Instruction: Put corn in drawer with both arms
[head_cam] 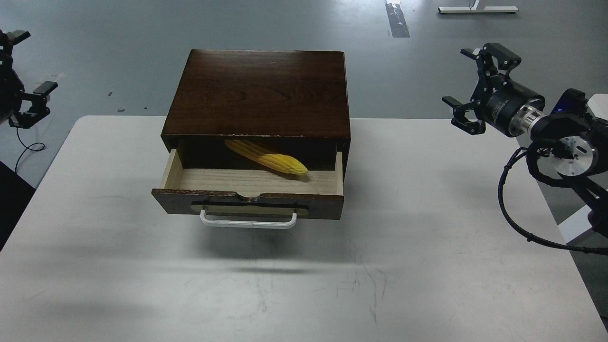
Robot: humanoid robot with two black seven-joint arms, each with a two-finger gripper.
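Note:
The yellow corn (267, 157) lies inside the drawer (251, 183), tip pointing right and forward, its thick end under the top of the dark brown wooden box (259, 92). The drawer stands pulled partly out, with its white bar handle (248, 221) facing me. My right gripper (470, 88) is open and empty, in the air over the table's far right corner, well right of the box. My left gripper (26, 76) shows at the left edge, open and empty, beyond the table's far left corner.
The white table (427, 247) carries only the box, which stands at the back centre. Grey floor lies beyond the table. My right arm's elbow and cables (560, 161) hang over the table's right edge.

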